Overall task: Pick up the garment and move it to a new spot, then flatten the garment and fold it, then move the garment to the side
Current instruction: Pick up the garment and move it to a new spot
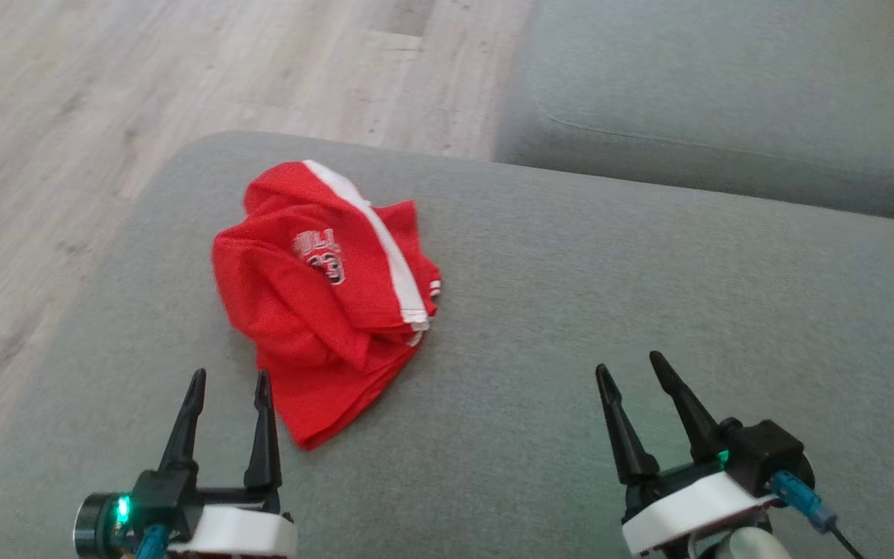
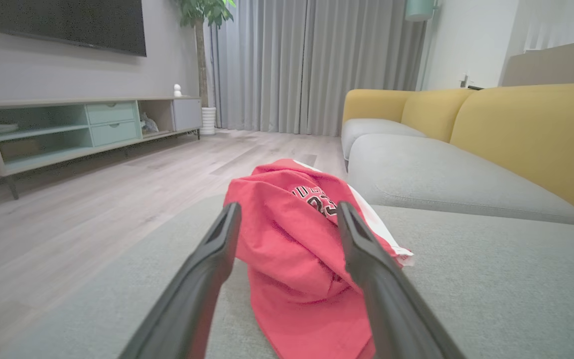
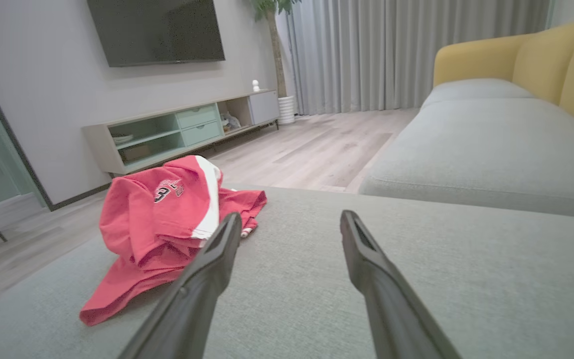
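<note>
head view: crumpled red garment [image 1: 323, 303]

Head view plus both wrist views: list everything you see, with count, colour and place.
garment: one, red with a white stripe, crumpled on the near cushion's left part
near cushion: one, grey, under the garment
sofa: one, yellow backs and grey seats, beyond the cushion
floor: one, pale wood, left
television: one, black, on the wall
cabinet: one, pale with green drawers, below the television
plant: one, green, by the curtains
curtains: one set, grey, far wall
left end effector: one, dark, open, by the garment's near edge
right end effector: one, dark, open, over bare cushion
</note>
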### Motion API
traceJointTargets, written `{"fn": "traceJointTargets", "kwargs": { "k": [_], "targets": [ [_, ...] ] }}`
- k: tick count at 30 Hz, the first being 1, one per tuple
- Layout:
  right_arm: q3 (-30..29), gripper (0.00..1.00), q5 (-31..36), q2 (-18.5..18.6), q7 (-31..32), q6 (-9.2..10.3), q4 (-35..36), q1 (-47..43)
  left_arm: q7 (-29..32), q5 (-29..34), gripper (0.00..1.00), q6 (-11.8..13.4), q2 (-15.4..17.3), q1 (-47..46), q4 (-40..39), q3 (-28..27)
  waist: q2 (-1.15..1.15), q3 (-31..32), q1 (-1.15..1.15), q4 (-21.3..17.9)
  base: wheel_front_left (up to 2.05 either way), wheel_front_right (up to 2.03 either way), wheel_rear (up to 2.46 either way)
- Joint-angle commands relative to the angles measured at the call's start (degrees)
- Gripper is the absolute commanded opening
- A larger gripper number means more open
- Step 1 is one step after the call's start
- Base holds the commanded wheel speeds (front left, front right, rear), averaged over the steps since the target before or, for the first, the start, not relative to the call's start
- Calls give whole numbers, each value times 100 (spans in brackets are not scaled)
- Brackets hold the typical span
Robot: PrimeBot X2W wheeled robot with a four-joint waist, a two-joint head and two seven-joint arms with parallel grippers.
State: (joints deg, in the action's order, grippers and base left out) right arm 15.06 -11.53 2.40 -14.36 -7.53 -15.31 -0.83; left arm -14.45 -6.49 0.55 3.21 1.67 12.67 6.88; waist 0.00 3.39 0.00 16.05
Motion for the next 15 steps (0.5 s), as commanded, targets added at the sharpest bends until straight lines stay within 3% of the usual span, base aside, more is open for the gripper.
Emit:
{"fn": "traceJointTargets", "kwargs": {
  "k": [1, 15],
  "targets": [
    [165, 100, -50, 48, -63, 4, 157, 105, -55, 55, 100, 17, -14, -153, -174, -213, 0, 40, 0, 167, 0, 0, 0],
    [442, 100, -68, 48, -63, 4, 120, 51, -55, -10, 100, 47, -30, -2, -285, -256, 0, 162, 0, 601, 0, 0, 0]
  ]
}}
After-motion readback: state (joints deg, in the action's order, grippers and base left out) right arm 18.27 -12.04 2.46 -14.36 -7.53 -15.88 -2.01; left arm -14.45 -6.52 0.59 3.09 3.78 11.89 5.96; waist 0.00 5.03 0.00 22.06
